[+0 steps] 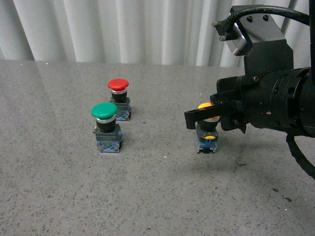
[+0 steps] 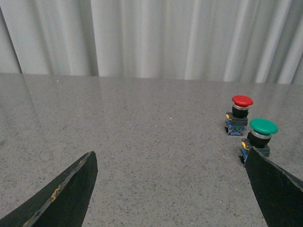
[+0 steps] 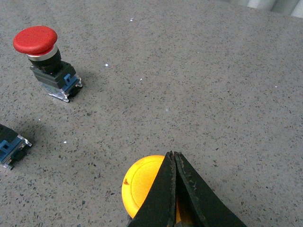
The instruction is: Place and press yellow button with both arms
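Observation:
The yellow button (image 1: 206,137) stands upright on the grey table at the right of centre. Its yellow cap (image 3: 142,184) is partly hidden by my right gripper (image 1: 188,119). That gripper is shut and empty. In the right wrist view its closed fingers (image 3: 171,156) lie across the top of the cap; I cannot tell whether they touch it. My left gripper (image 2: 170,152) shows only in the left wrist view. It is open and empty above bare table, with the green button just beyond one fingertip (image 2: 265,175).
A green-capped button (image 1: 105,125) and a red-capped button (image 1: 118,96) stand close together at the left of centre; both also show in the left wrist view (image 2: 260,135) (image 2: 240,113). A white curtain (image 1: 123,29) hangs behind the table.

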`<state>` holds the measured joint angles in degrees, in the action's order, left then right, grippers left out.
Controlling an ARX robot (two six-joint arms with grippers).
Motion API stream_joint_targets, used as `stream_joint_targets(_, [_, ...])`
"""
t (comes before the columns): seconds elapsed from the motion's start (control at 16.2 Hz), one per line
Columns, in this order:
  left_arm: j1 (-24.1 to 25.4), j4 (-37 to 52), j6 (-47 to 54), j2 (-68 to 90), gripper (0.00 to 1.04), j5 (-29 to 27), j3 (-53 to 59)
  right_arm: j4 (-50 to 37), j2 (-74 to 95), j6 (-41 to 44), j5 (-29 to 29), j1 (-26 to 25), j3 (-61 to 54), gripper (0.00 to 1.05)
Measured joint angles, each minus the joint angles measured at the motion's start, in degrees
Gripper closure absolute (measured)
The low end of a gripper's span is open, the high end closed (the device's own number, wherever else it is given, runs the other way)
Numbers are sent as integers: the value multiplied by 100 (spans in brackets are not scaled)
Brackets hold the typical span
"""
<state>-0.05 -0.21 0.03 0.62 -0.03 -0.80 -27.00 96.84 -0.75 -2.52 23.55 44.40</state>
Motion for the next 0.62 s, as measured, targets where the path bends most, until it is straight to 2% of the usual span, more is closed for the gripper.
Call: stream_joint_targets(0.62, [0,0,0,0,7,0,0,-111,-118,37,173,120,-284,103])
